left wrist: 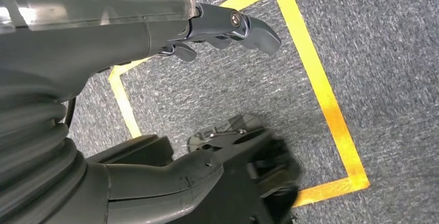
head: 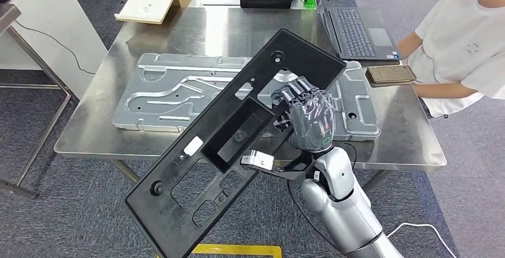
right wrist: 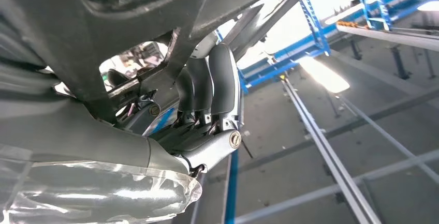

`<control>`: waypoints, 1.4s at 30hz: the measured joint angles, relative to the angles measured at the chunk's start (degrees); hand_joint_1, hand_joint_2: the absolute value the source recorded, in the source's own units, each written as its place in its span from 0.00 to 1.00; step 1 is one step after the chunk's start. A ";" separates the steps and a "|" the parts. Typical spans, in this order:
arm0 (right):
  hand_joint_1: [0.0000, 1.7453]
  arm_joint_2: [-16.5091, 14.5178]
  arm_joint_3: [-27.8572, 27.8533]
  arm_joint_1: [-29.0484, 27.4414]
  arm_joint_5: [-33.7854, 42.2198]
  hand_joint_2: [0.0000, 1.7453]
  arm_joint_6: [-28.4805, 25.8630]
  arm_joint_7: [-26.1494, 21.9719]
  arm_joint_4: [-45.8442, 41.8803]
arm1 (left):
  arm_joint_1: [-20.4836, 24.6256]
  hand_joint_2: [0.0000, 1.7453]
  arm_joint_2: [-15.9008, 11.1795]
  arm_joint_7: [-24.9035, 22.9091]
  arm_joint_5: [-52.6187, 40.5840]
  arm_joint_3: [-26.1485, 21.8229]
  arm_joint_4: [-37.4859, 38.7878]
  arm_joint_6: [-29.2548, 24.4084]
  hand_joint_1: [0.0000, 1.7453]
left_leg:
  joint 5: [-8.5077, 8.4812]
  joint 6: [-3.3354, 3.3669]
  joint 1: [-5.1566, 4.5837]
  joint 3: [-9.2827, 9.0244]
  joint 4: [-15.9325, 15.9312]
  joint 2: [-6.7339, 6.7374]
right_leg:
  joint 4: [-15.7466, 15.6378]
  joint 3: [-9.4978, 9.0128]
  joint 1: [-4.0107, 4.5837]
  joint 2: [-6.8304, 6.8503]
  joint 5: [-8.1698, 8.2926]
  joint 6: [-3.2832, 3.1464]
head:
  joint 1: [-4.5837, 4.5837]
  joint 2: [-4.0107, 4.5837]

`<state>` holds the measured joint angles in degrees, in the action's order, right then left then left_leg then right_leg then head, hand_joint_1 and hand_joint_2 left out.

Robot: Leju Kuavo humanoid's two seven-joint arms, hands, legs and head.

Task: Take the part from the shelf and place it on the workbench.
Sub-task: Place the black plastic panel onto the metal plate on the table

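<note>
While right hand (head: 311, 121) grips part (head: 226, 145), workbench (head: 393, 145) below

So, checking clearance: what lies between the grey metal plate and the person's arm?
In the head view, a phone on the table, beside the plate.

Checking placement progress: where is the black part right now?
In the head view the black part is gripped by the right hand, held tilted over the workbench's near edge, partly above the silver metal panel.
</note>
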<state>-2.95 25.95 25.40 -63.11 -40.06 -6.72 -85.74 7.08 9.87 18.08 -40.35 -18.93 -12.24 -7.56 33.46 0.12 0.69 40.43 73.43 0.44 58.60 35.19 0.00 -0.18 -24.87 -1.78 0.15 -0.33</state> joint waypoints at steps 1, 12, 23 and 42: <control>1.00 0.03 -0.07 -0.04 0.25 1.00 0.00 0.01 0.23 | -0.08 1.00 -0.02 0.24 -0.03 0.00 0.00 0.33 0.00 | -0.34 -0.07 0.02 0.51 0.82 0.01 | 0.12 0.02 0.03 -0.09 -0.07 -0.01 | -0.01 0.00; 1.00 0.13 -0.85 0.10 1.21 1.00 0.00 -0.09 0.70 | 0.04 1.00 -0.20 1.73 -0.39 0.01 0.00 2.50 0.00 | -6.29 2.43 0.03 -7.39 -14.26 -0.09 | 5.73 2.10 -0.08 -0.47 -2.30 2.69 | 0.05 0.00; 1.00 0.44 -1.01 -0.39 1.15 1.00 -0.01 -0.08 1.32 | -0.05 1.00 -0.02 1.01 -0.05 -0.02 0.00 1.65 0.00 | -3.66 0.54 0.26 -10.47 -14.32 0.01 | 1.73 4.90 -0.52 0.28 2.38 2.57 | 0.05 0.00; 1.00 2.10 -7.95 4.79 6.52 1.00 2.88 2.97 6.00 | 0.10 1.00 0.21 1.39 -2.05 -0.10 0.00 2.25 0.00 | -7.81 2.34 -0.37 -6.36 -14.82 -0.05 | 3.47 3.70 0.30 -0.54 -0.22 1.96 | 0.05 0.00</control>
<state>-0.84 17.99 30.19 -56.59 -37.18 -3.74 -79.75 7.18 10.08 19.47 -42.41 -19.03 -12.24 -5.31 25.65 2.46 0.32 34.08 58.61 0.39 62.07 38.89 0.31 -0.72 -25.09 0.17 0.20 -0.33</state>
